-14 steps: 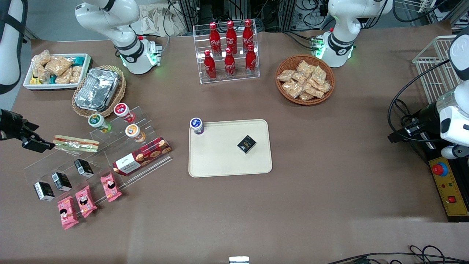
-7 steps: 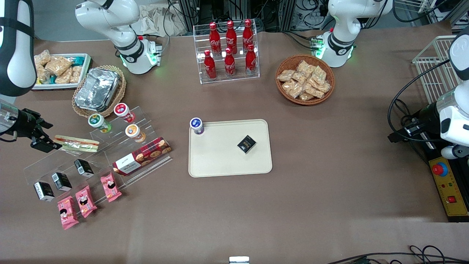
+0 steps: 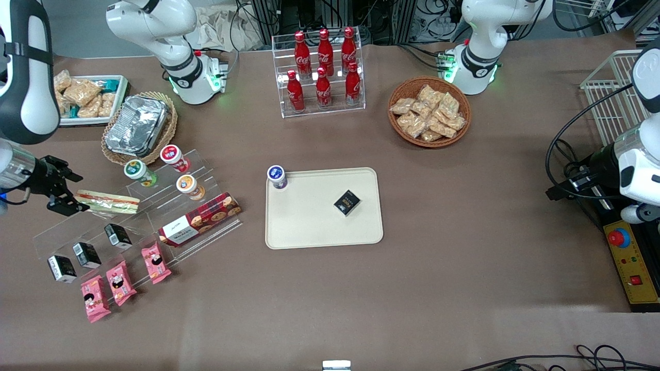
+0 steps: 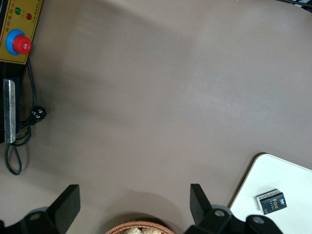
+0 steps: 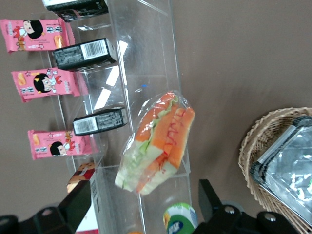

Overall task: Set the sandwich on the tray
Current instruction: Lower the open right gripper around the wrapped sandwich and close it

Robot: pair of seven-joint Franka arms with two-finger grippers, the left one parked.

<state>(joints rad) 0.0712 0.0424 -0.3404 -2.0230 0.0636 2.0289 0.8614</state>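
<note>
Even overhead light, sharp pics, glare on acrylic rack [image 5: 146,73].

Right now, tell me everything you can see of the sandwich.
The sandwich is a long wedge in clear, crinkled plastic wrap: pale bread with stripes of green and red-orange filling. It lies flat on the top step of the clear acrylic stand, at the working arm's end of the table, not yet on the tray. The gripper hovers at its outer end, fingers open and apart from it. Only the stand touches it.
</note>
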